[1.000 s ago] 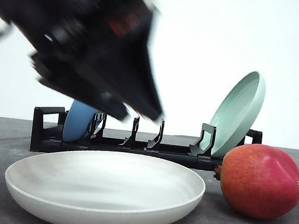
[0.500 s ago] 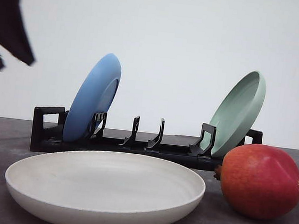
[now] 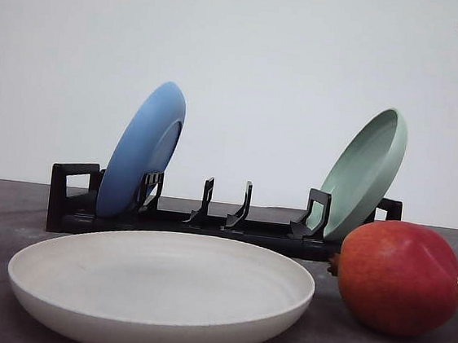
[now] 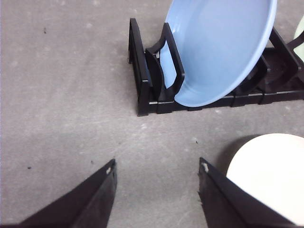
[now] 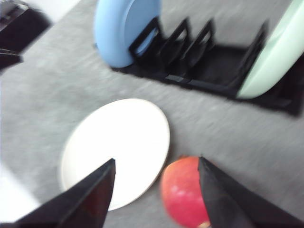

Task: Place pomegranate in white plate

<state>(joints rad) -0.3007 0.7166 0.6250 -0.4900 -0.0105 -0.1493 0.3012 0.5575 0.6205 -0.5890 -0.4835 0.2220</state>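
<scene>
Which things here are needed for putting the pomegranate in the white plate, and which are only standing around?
Needed:
- pomegranate, on the table right of the plate
- white plate, holding nothing yet
- right gripper, open, above the fruit

Standing around:
- blue plate, upright in the rack
- pale green plate, leaning in the rack
- black dish rack
- left gripper, open

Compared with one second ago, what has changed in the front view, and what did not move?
The left arm swung out leftward, uncovering the blue plate; a right-arm part entered top right. Nothing was grasped. The pomegranate, white plate, green plate and rack stayed put.
</scene>
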